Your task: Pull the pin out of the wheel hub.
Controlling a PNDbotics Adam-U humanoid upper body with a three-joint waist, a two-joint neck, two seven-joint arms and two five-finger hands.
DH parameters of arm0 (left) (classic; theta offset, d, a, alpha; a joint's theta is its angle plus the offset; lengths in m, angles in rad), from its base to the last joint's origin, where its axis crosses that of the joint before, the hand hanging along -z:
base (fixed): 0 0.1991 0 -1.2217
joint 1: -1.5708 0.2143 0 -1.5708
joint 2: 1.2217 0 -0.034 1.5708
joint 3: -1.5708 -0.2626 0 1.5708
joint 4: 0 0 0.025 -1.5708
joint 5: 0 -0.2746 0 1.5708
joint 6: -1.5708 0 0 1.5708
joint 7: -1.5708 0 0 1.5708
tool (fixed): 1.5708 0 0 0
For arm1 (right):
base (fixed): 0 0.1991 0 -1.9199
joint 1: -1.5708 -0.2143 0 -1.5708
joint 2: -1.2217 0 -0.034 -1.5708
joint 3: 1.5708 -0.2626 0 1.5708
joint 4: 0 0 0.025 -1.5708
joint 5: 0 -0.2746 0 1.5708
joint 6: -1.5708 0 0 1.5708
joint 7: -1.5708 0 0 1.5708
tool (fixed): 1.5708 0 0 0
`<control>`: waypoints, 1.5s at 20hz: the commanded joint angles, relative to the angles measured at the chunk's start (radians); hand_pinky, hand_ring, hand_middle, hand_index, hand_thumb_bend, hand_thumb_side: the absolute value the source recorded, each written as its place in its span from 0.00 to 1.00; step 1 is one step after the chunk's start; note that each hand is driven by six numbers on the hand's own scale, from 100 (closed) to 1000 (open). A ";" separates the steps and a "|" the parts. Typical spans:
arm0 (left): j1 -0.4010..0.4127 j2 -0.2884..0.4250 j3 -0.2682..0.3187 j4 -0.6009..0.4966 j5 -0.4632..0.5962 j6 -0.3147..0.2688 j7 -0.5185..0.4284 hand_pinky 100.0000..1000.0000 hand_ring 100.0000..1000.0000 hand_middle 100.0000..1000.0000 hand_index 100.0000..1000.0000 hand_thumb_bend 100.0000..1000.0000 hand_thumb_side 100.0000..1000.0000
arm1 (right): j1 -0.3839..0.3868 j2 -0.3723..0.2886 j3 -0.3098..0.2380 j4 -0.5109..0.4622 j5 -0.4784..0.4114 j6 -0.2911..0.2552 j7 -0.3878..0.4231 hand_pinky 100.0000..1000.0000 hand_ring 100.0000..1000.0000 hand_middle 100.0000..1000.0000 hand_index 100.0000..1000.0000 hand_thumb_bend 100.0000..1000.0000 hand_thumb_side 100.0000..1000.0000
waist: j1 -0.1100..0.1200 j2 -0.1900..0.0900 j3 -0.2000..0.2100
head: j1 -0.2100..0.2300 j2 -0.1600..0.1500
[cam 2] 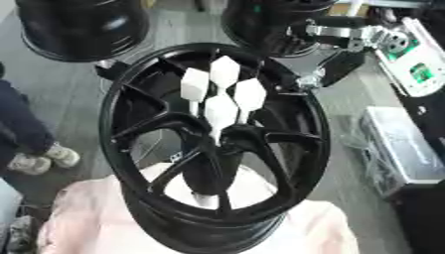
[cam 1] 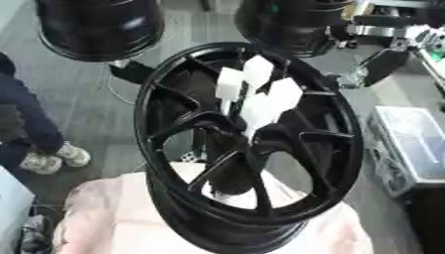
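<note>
- Wheel hub [cam 2: 130, 129]: black, spoked, standing on its rim at the middle of the surface with its open face turned up toward the camera.
- Surface [cam 2: 87, 218]: draped in pale pink cloth; the hub's lower rim sinks into it near the front edge.
- Two further black wheels [cam 1: 100, 25]: raised above the floor beyond the surface, apart from the hub.
- Right arm [cam 2: 343, 62]: enters from the upper right corner, black with silver joints, slanting down toward the hub's upper right rim.
- Right hand [cam 2: 306, 79]: its silver end lies just beside the rim; whether it is open or closed cannot be told.
- Pins [cam 2: 222, 111]: a cluster of white, paddle-headed pieces on thin stems, set at the hub's centre. Their long axes run up and outward from the face. They lie down and to the left of the right hand, which is judged the nearer.
- Left hand: absent from both views.
</note>
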 commanded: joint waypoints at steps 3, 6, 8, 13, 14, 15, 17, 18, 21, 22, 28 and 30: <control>-0.011 0.017 -0.003 -0.012 -0.001 -0.001 -0.003 0.74 0.69 0.60 0.67 0.22 0.75 | -0.032 0.009 0.006 0.020 0.012 -0.063 0.076 0.77 0.76 0.77 0.92 0.24 0.33 | 0.003 -0.013 0.002 | 0.002 0.002; -0.011 0.016 -0.002 -0.012 -0.001 -0.001 -0.003 0.74 0.69 0.60 0.67 0.22 0.75 | -0.038 0.026 0.013 0.032 0.020 -0.069 0.087 0.77 0.76 0.77 0.92 0.24 0.33 | 0.002 -0.013 0.004 | 0.001 0.002; -0.011 0.016 -0.003 -0.012 -0.001 -0.001 -0.004 0.74 0.69 0.60 0.67 0.22 0.75 | -0.040 0.033 0.019 0.037 0.021 -0.073 0.093 0.77 0.76 0.77 0.92 0.24 0.33 | 0.002 -0.012 0.005 | 0.001 0.002; -0.010 0.016 -0.002 -0.012 -0.001 -0.001 -0.004 0.74 0.69 0.60 0.67 0.22 0.75 | -0.043 0.037 0.031 0.033 0.019 -0.084 0.111 0.77 0.76 0.77 0.92 0.25 0.32 | 0.001 -0.012 0.005 | 0.002 0.002; -0.010 0.016 -0.002 -0.012 -0.001 -0.001 -0.004 0.74 0.69 0.60 0.67 0.22 0.75 | -0.044 0.037 0.033 0.030 0.017 -0.085 0.114 0.77 0.76 0.77 0.92 0.25 0.32 | 0.001 -0.012 0.005 | 0.002 0.002; -0.010 0.016 -0.002 -0.012 -0.001 -0.001 -0.004 0.74 0.69 0.60 0.67 0.22 0.75 | -0.044 0.037 0.035 0.028 0.016 -0.086 0.116 0.77 0.76 0.77 0.92 0.25 0.32 | 0.001 -0.013 0.004 | 0.002 0.002; -0.010 0.016 -0.003 -0.013 -0.001 0.000 -0.005 0.74 0.69 0.60 0.67 0.22 0.75 | -0.044 0.037 0.039 0.024 0.015 -0.087 0.122 0.77 0.76 0.77 0.92 0.25 0.32 | 0.000 -0.013 0.004 | 0.002 0.002; -0.010 0.016 -0.003 -0.013 -0.001 0.000 -0.005 0.74 0.69 0.60 0.67 0.22 0.75 | -0.044 0.038 0.041 0.022 0.015 -0.088 0.126 0.77 0.76 0.77 0.92 0.25 0.32 | 0.000 -0.013 0.004 | 0.002 0.002; -0.010 0.016 -0.003 -0.013 -0.001 0.000 -0.005 0.74 0.69 0.60 0.67 0.22 0.75 | -0.045 0.041 0.049 0.019 0.024 -0.092 0.137 0.77 0.76 0.77 0.92 0.25 0.32 | 0.000 -0.013 0.005 | 0.001 0.002; -0.010 0.016 -0.003 -0.013 -0.002 0.000 -0.005 0.74 0.69 0.60 0.67 0.22 0.75 | -0.046 0.042 0.051 0.020 0.028 -0.093 0.141 0.77 0.76 0.77 0.92 0.25 0.32 | 0.000 -0.013 0.005 | 0.001 0.002; -0.010 0.016 -0.002 -0.014 -0.002 0.000 -0.005 0.74 0.69 0.60 0.67 0.22 0.75 | -0.042 0.047 0.060 0.038 0.062 -0.108 0.145 0.78 0.76 0.76 0.91 0.25 0.31 | 0.000 -0.012 0.007 | 0.001 0.002; -0.010 0.016 -0.002 -0.014 -0.001 0.000 -0.005 0.74 0.69 0.60 0.67 0.22 0.75 | -0.040 0.046 0.061 0.041 0.073 -0.114 0.145 0.78 0.76 0.75 0.89 0.26 0.31 | 0.000 -0.012 0.006 | 0.002 0.002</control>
